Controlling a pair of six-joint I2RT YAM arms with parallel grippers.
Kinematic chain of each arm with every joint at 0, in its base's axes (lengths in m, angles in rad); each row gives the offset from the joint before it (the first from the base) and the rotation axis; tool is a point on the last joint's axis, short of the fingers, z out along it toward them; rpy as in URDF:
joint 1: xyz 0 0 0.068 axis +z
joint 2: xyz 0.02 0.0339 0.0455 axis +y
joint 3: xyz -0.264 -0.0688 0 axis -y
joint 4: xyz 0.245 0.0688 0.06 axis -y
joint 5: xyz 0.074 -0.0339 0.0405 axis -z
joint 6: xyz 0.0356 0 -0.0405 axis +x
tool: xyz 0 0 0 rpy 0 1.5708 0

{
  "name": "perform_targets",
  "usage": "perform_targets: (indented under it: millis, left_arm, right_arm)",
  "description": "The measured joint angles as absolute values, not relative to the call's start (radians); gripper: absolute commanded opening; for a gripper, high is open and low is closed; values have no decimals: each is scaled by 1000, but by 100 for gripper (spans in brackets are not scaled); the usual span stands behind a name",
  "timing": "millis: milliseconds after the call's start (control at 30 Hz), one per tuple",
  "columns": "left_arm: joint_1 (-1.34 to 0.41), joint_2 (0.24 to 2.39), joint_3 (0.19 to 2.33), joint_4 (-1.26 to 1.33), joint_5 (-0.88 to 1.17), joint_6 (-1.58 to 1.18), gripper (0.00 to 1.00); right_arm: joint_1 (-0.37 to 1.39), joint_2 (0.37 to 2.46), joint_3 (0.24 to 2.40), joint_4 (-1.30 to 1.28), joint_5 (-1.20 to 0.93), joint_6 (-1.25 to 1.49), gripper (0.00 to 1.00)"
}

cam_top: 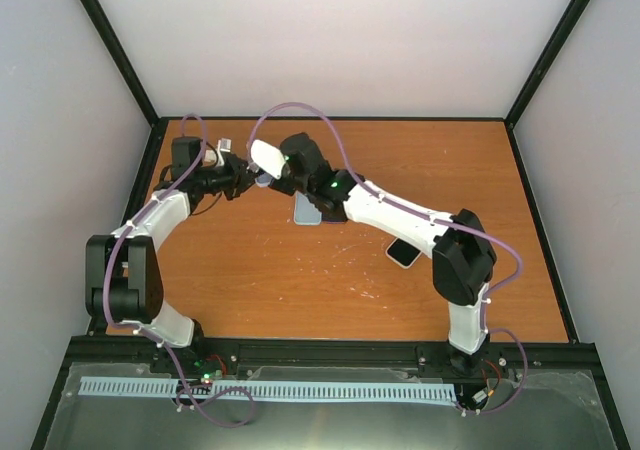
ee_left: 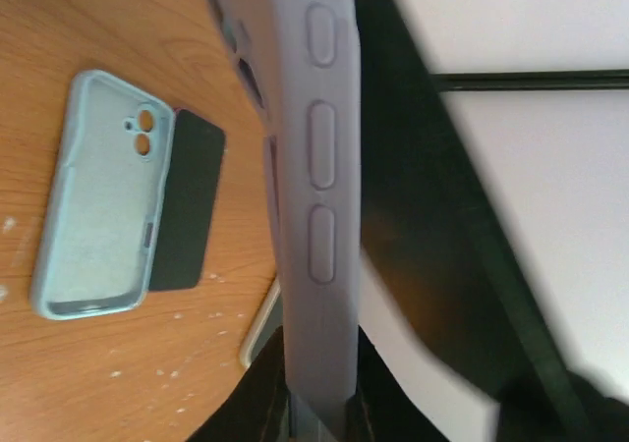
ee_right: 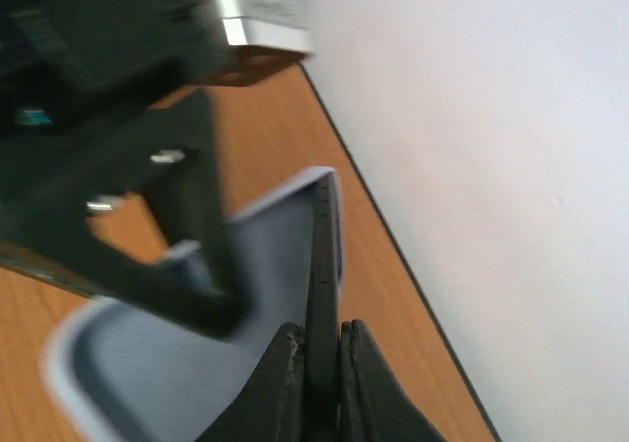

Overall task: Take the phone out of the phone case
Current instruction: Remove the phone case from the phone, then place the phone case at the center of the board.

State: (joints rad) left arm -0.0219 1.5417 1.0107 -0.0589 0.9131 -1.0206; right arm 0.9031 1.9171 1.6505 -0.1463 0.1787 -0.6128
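The lavender phone case (cam_top: 266,156) hangs in the air over the far left of the table (cam_top: 300,290), with your left gripper (ee_left: 319,417) clenched on one end and your right gripper (ee_right: 320,349) pinched on the dark phone, already out of the case. Expect a soft, grippy case and a stiff, slick, breakable phone.

Robotics lab, a test cell: left arm (cam_top: 160,215) & right arm (cam_top: 395,215) bolted to black rail (cam_top: 330,352) w/ loose purple cables (cam_top: 300,107), bare wood table (cam_top: 300,290), white panel walls (cam_top: 330,40), black frame posts (cam_top: 113,45).
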Motion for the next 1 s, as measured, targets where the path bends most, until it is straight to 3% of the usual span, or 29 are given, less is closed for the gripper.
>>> perform_targets:
  millis: [433,1000]
  left_arm:
    - [-4,1551,976,-196,727,-766,1]
    - [1,1679,1064,-372,839,-239,1]
  right_arm:
    - [775,1705,1691,-119,217,-483,3]
    - [581,1528,1442,-265,83,-466,3]
